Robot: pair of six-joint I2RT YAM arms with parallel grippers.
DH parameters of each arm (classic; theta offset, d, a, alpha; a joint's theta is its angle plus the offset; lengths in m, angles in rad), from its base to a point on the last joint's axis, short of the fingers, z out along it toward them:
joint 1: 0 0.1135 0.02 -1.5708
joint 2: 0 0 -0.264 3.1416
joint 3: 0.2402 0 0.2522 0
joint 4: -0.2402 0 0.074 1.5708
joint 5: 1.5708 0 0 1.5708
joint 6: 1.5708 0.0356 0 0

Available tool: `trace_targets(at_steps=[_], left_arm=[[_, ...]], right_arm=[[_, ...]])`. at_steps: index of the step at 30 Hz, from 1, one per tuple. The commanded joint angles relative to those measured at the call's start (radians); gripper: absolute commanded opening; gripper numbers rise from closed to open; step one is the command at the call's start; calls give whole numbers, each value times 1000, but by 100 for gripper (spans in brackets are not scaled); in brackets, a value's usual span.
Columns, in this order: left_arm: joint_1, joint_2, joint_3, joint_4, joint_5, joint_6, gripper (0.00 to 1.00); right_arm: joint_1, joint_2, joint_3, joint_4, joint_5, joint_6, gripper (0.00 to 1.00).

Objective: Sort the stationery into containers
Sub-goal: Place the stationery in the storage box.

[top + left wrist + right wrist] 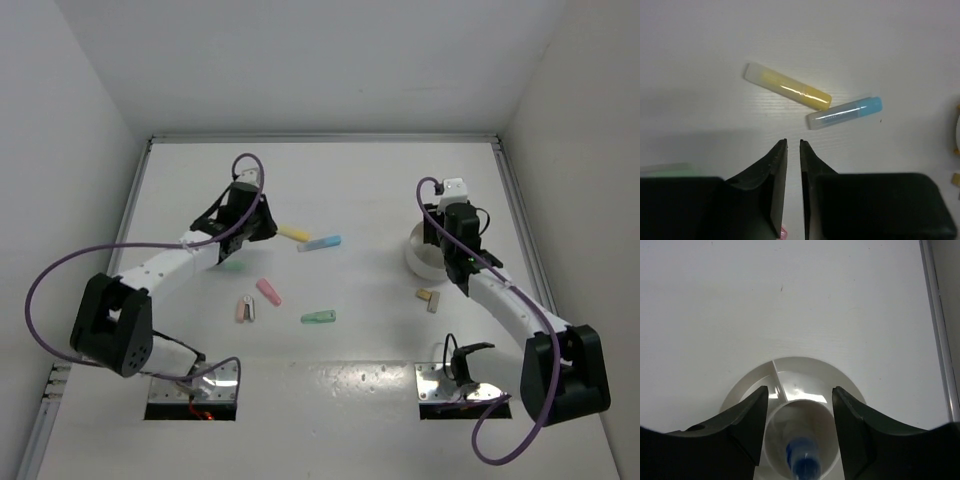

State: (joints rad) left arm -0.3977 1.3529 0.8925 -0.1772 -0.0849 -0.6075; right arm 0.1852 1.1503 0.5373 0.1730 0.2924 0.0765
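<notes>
Seen from above, my left fingers (258,228) hung over the white desk (350,180), just beside a pastel yellow stick (293,233) and a clear stick with a blue cap (322,243). A pale green stick (232,265), a pink stick (268,291), another green stick (318,317) and two small tan blocks (425,295) lay nearer my bases. My right fingers (443,243) stood over the low round white tub (418,262). Through my left wrist camera, my left fingers (777,175) were drawn almost together, a mere slit between them, pinching nothing. The yellow stick (788,87) and the blue-capped stick (844,113) lay just beyond, their ends close. Through my right wrist camera, my right fingers (747,415) were spread wide above the divided tub (805,362). A clear blue-capped bottle (802,460) stood in its round middle well, apart from both fingers.
</notes>
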Motion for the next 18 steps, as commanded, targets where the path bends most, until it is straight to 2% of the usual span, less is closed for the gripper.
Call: trace_targets(at_steps=[1,7,10,13,14,15,16,17,18], left_arm=[[-42,66,62,-4,45,17,22],[-124,113,100,-27,45,113,55],[-142,143,138,-74,48,239,62],[-142,225,213,-132,89,365,62],[-142,256,244,-155,100,380,32],[-142,288,275,-197,109,390,10],[-142,352,331,-217,125,390,0],[-142,382,354,-231,125,379,0],[-142,408,376,-252,125,329,0]], right_arm=[[-7,-23,47,0,-33,12,55],[-16,-107,47,0,-42,2,59],[-16,-158,61,0,-73,-38,59],[-16,-167,124,-107,-224,-159,4],[-16,-167,133,-151,-331,-191,0],[-16,-178,133,-174,-396,-229,0],[-16,-178,142,-194,-454,-263,0],[-16,-178,142,-225,-531,-280,8],[-16,-178,151,-239,-567,-281,28]])
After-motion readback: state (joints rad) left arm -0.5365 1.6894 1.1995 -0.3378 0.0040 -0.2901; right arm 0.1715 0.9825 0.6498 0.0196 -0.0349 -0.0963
